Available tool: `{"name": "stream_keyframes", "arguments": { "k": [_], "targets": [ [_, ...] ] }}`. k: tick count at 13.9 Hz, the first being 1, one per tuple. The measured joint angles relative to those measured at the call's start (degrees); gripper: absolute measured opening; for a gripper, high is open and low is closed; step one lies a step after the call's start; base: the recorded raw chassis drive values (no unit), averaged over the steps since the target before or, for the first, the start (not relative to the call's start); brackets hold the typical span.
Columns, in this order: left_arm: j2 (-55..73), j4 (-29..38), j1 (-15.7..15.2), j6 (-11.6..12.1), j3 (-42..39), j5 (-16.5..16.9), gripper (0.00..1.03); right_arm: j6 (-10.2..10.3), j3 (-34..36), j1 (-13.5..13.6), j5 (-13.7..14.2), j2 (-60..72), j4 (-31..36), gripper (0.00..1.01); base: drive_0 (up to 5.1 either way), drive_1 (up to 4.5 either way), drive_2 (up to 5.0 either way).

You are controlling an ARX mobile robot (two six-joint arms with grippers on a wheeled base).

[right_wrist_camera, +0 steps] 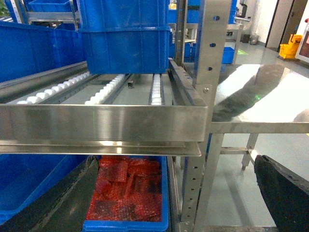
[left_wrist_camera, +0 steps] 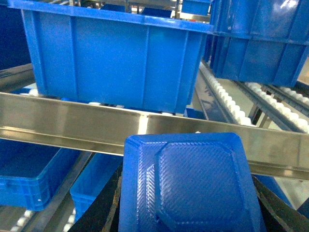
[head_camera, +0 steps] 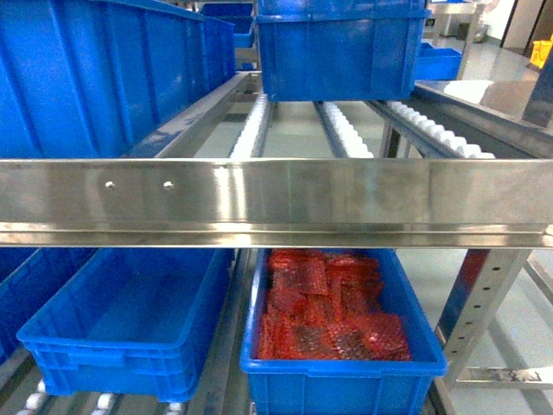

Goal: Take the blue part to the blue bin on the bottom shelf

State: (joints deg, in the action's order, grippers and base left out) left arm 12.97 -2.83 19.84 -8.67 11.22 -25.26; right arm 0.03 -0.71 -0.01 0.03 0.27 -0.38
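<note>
The blue part [left_wrist_camera: 193, 183] fills the lower half of the left wrist view. My left gripper [left_wrist_camera: 189, 215] is shut on it, dark fingers [left_wrist_camera: 104, 208] showing on either side. It hangs in front of a steel front bar [left_wrist_camera: 72, 121]. The blue bin [head_camera: 130, 320] stands open and empty on the bottom shelf [head_camera: 104, 402], under that bar, left of centre in the head view. Its corner also shows in the right wrist view as the blue bin [right_wrist_camera: 24, 179]. My right gripper [right_wrist_camera: 178, 203] is open with nothing between its fingers. Neither gripper shows in the head view.
A like crate of red plastic bags [head_camera: 333, 311] sits right of the blue bin. The steel front bar [head_camera: 276, 201] crosses the head view, with roller rails [head_camera: 251, 130] and blue crates [head_camera: 337, 52] behind it. A steel table [right_wrist_camera: 260, 101] and an upright post [right_wrist_camera: 205, 125] stand at right.
</note>
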Motion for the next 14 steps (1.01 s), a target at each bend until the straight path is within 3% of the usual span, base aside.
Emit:
{"name": "stream_keyframes", "arguments": {
  "k": [14],
  "targets": [
    [-0.11, 0.24, -0.04, 0.00, 0.00, -0.04, 0.43, -0.02, 0.00, 0.00, -0.20, 0.00, 0.11, 0.98, -5.1, 2.40, 2.4]
  ]
}}
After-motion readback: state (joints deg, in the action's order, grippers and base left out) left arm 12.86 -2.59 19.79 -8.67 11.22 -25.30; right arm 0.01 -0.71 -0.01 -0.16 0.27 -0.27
